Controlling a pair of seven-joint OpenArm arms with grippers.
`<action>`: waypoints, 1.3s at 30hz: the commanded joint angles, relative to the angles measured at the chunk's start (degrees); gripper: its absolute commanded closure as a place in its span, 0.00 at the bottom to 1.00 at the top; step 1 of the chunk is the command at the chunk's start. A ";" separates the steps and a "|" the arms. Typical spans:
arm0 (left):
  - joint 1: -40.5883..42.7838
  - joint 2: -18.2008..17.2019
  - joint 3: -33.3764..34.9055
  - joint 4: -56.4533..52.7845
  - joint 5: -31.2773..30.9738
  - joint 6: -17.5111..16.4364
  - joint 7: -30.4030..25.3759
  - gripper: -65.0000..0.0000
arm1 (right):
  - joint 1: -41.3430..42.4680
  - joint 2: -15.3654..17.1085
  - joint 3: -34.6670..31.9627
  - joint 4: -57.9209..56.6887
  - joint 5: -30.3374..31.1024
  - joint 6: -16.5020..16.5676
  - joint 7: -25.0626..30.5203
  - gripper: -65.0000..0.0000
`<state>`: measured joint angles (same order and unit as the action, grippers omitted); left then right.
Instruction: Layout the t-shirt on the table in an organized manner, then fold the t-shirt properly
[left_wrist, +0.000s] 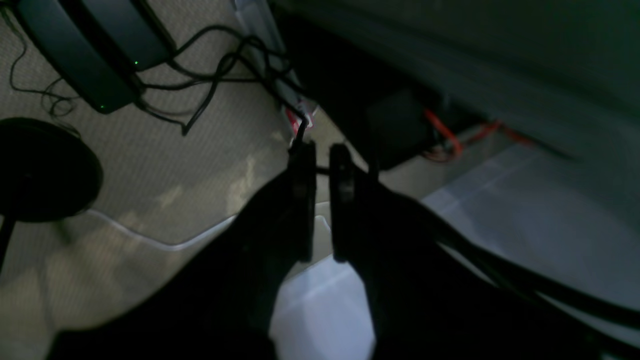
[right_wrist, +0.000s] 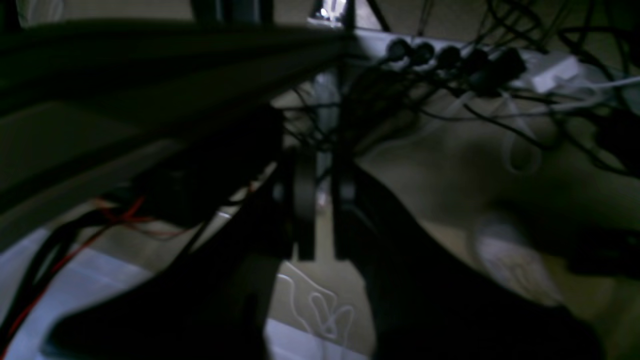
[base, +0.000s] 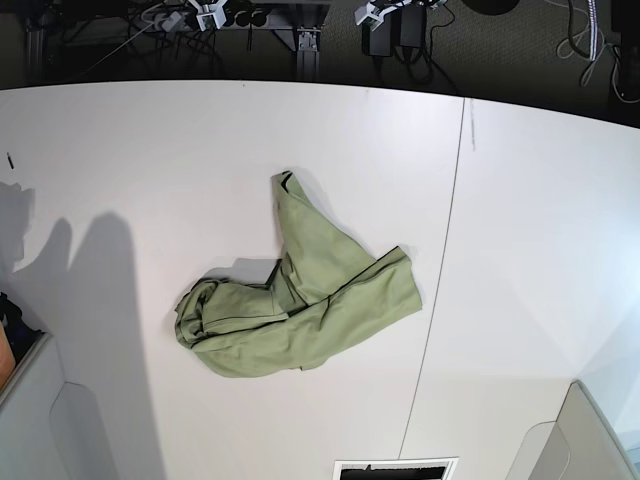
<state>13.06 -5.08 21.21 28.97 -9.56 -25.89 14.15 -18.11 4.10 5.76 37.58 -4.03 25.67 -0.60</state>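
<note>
The olive-green t-shirt (base: 310, 300) lies crumpled in a loose heap near the middle of the white table (base: 150, 150), with one part reaching toward the far side. It does not show in either wrist view. My left gripper (left_wrist: 322, 150) hangs past the table edge (left_wrist: 525, 215) over the floor, its jaws close together with nothing between them. My right gripper (right_wrist: 324, 155) is likewise off the table edge (right_wrist: 90, 280), jaws close together and empty. Only part of each gripper shows in the base view.
A thin dark seam (base: 445, 270) crosses the table right of the shirt. Grey arm parts sit at the near corners (base: 40, 410) (base: 590, 440). A small slot (base: 395, 468) is at the near edge. Cables and a power strip (right_wrist: 450, 55) lie on the floor.
</note>
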 joint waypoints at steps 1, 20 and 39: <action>1.53 -0.52 0.09 2.27 -0.42 -0.92 -0.15 0.91 | -1.51 1.05 0.11 1.86 1.16 1.73 0.52 0.92; 29.18 -5.29 -20.13 52.06 -2.34 -10.21 -0.15 0.72 | -30.32 11.08 0.11 47.74 12.24 5.68 -2.40 0.92; 36.41 -17.90 -39.65 90.18 -24.90 -14.11 8.57 0.46 | -23.15 16.98 0.11 73.09 17.92 5.57 -3.13 0.92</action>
<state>48.97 -22.57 -18.11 118.24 -33.71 -39.44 23.77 -41.10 20.51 5.58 109.60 12.95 31.18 -5.23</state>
